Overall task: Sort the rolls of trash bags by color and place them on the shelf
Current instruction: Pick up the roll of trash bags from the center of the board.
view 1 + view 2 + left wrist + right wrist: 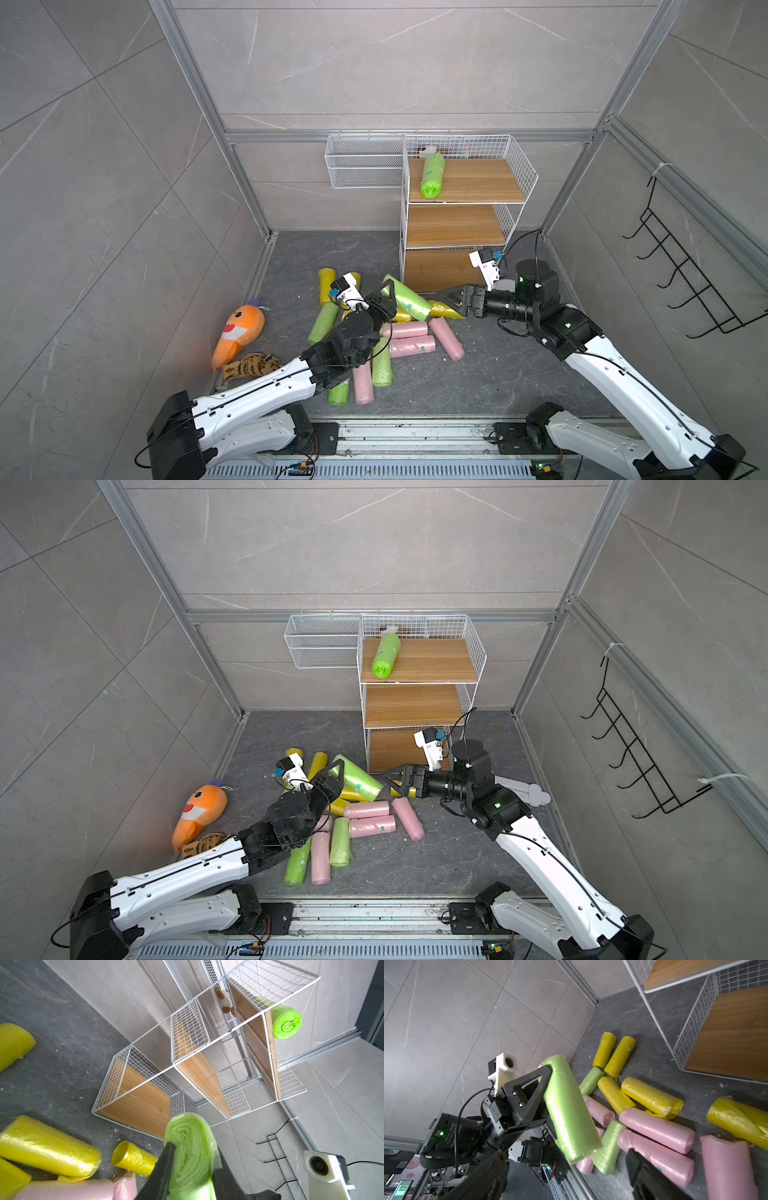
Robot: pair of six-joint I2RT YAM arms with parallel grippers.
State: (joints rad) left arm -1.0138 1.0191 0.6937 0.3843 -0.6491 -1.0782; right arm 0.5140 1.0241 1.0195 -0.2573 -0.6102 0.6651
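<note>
My left gripper [394, 293] [194, 1149] is shut on a lime green roll [409, 300] [358, 777] [190, 1134], held tilted above the pile. My right gripper [442, 303] [564, 1154] is open just right of that roll's lower end, in front of the shelf's bottom tier. The shelf [473, 180] [432, 663] stands at the back, with one green roll [432, 176] [386, 656] lying on its top board. On the floor lie several pink rolls [409, 347], yellow rolls [327, 284] and green rolls [323, 322], partly hidden by my left arm.
An orange plush shark [239, 332] and a brown cutout piece [249, 365] lie at the left floor edge. A low white wire basket [363, 164] hangs left of the shelf. A black hook rack [685, 274] is on the right wall.
</note>
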